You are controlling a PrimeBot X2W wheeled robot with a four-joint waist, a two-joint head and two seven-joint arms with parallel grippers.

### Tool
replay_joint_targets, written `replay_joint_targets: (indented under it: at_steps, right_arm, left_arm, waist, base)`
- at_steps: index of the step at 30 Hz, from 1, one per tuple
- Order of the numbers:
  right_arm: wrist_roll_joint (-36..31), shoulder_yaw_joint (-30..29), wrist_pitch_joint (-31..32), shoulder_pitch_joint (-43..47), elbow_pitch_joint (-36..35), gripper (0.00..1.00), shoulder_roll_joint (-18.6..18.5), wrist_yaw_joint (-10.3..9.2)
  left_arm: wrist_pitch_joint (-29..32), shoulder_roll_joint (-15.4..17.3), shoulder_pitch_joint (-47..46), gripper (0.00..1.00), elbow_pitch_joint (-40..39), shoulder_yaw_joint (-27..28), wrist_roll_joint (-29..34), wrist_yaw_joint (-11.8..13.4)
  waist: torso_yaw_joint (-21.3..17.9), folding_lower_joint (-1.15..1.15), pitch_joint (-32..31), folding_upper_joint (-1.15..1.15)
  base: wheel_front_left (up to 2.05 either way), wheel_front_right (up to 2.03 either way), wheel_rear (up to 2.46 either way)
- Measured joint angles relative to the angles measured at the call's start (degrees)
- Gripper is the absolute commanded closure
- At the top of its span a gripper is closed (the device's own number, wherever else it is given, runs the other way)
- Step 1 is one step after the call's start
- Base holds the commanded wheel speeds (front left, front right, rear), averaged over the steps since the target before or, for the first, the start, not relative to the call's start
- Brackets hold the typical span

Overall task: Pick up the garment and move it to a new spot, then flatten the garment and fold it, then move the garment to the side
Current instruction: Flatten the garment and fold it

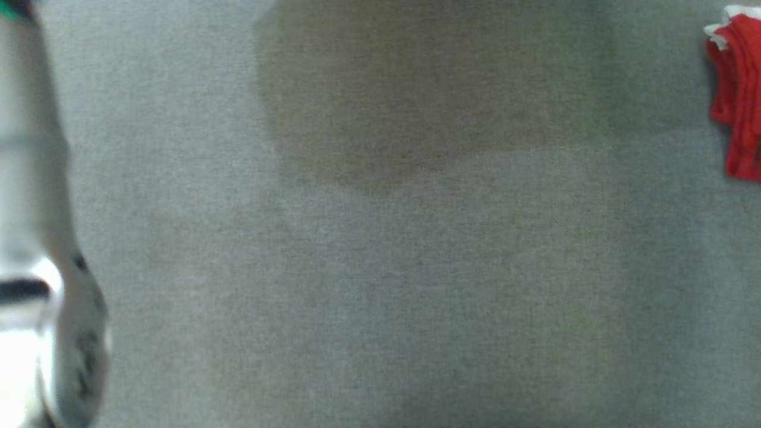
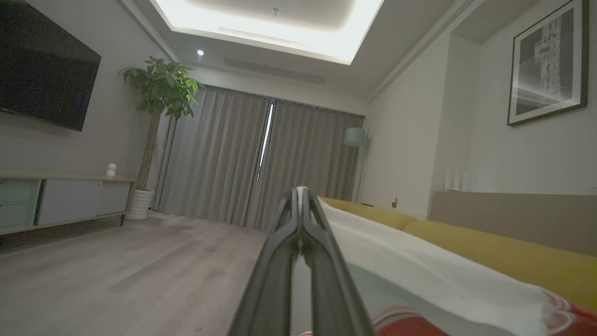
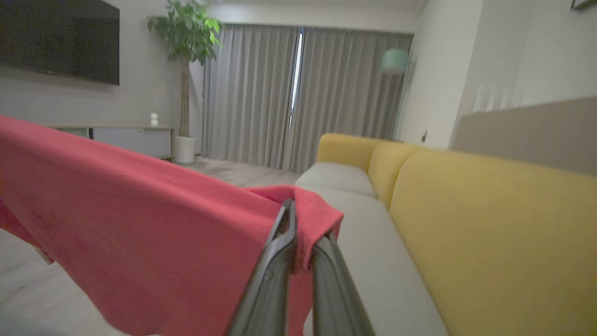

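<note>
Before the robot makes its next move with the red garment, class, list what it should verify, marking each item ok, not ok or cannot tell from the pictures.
1. Right gripper holds the garment: ok, red cloth is pinched in its jaws.
2. Left gripper holds cloth: cannot tell; its jaws are shut and pale cloth runs alongside.
3. Garment spread flat: not ok, it hangs from the right gripper in the air.
4. Room to lay it down: ok, the grey surface ahead is bare.
5. Pale forearm away from that area: ok, at the head view's left edge.
</note>
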Motion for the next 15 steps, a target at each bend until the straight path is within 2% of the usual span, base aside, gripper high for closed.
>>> replay_joint_targets:
  at_steps: [7, 12, 15]
  right_arm:
    - [5.4, 7.8, 0.8, 11.8, 7.7, 1.00, -0.8, 0.00]
    - [11.5, 15.2, 4.8, 18.0, 8.2, 1.00, -2.7, 0.00]
    - [15.3, 19.1, 7.3, 22.0, 6.8, 1.00, -5.1, 0.00]
  left_arm:
    - [0.0, -2.2, 18.1, 1.00, -0.8, -0.3, 0.0, -0.8]
    - [0.0, -2.6, 30.2, 1.00, -4.3, -1.0, 0.0, -1.2]
    - [0.0, -2.7, 36.3, 1.00, -6.7, -3.1, 0.0, -1.2]
  waist:
    - [0.9, 0.00, -2.1, 0.00]
    - [1.3, -0.01, -5.0, 0.00]
    - [1.4, -0.02, -7.1, 0.00]
  base:
    - [0.00, 0.00, 0.00]
    - [0.00, 0.00, 0.00]
    - [0.00, 0.00, 0.00]
